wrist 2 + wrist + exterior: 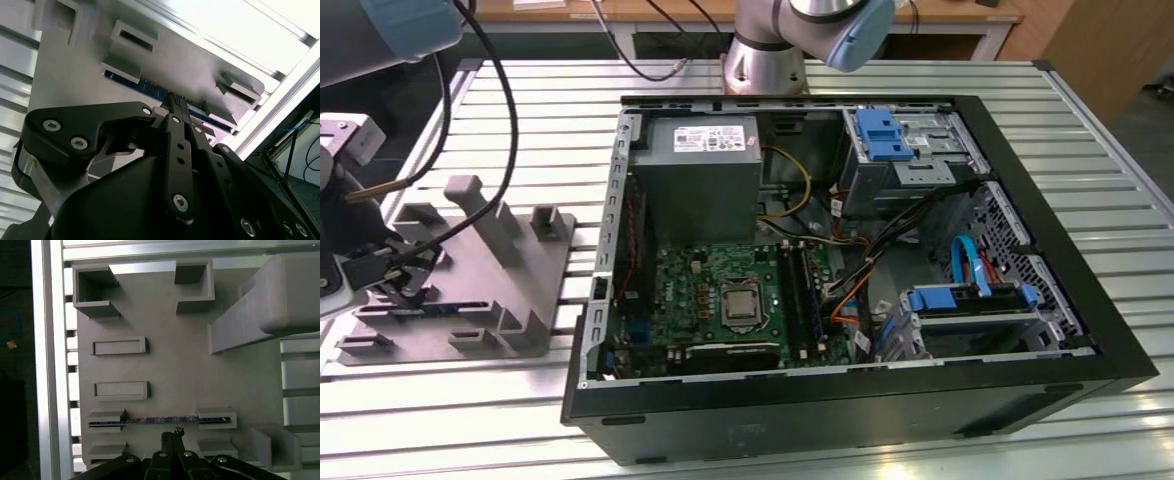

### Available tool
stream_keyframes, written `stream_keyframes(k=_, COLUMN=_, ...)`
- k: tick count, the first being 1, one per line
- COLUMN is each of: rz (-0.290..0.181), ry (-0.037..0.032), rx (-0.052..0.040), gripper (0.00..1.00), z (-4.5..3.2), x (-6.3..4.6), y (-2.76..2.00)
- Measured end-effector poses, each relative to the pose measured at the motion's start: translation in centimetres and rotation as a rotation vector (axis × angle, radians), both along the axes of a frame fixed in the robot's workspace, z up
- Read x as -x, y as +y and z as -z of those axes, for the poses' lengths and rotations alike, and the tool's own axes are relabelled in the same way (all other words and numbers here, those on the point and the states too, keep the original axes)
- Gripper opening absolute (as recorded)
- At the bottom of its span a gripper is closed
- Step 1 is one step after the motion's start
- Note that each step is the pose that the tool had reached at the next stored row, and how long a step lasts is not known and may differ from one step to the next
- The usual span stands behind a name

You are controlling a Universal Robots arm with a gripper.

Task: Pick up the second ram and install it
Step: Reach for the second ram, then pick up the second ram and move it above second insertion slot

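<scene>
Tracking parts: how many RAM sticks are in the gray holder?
1. In the first wrist view, the RAM stick stands on edge in the slot pair nearest the claw. Other slots of the gray holder look empty, though the claw hides some.

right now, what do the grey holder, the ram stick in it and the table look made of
The holder: matte grey plastic, perhaps printed, given its faintly grainy face. The second ram: dark circuit board, slightly glossy. The table: bare metal, probably aluminium, with pale ribbed slats.
</scene>
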State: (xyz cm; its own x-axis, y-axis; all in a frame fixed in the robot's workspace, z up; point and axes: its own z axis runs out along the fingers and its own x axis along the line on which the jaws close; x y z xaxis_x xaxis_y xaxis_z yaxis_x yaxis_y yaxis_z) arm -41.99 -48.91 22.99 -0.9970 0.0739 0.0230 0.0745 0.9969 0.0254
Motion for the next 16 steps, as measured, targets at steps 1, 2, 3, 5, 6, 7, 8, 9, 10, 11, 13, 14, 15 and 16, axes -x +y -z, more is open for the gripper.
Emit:
stream_keyframes(k=1, rz=0.0, ry=0.0002, rx=0.0003, gripper=0.1, z=0.0, x=0.0, y=0.0)
stream_keyframes(k=2, rz=0.0, ry=0.0002, rx=0.0004, gripper=0.1, z=0.0, x=0.0, y=0.0)
stream_keyframes(k=3, rz=0.0, ry=0.0, rx=0.0002, gripper=0.1, z=0.03, x=0.0, y=0.0)
stream_keyframes(k=5, rz=0.0, ry=0.0, rx=0.0003, gripper=0.1, z=0.04, x=0.0, y=0.0)
stream_keyframes(k=6, rz=0.0, ry=0.0, rx=0.0002, gripper=0.1, z=0.04, x=0.0, y=0.0)
stream_keyframes(k=7, rz=0.0, ry=0.0, rx=0.0002, gripper=0.1, z=0.04, x=0.0, y=0.0)
stream_keyframes(k=8, rz=0.0, ry=0.0, rx=0.0003, gripper=0.1, z=0.04, x=0.0, y=0.0)
stream_keyframes(k=9, rz=0.0, ry=0.0001, rx=0.0002, gripper=0.1, z=0.04, x=0.0, y=0.0)
stream_keyframes(k=10, rz=0.0, ry=0.0, rx=0.0002, gripper=0.1, z=0.04, x=0.0, y=0.0)
stream_keyframes(k=11, rz=0.0, ry=0.0, rx=0.0002, gripper=0.1, z=0.05, x=0.0, y=0.0)
stream_keyframes(k=13, rz=0.0, ry=0.0, rx=0.0003, gripper=0.1, z=0.05, x=0.0, y=0.0)
stream_keyframes(k=14, rz=0.0, ry=0.0, rx=0.0002, gripper=0.1, z=0.05, x=0.0, y=0.0)
stream_keyframes(k=15, rz=-0.001, ry=0.0, rx=0.0002, gripper=0.1, z=0.05, x=0.0, y=0.0)
stream_keyframes(k=16, rz=-0.005, ry=0.0, rx=0.0002, gripper=0.1, z=0.05, x=0.0, y=0.0)
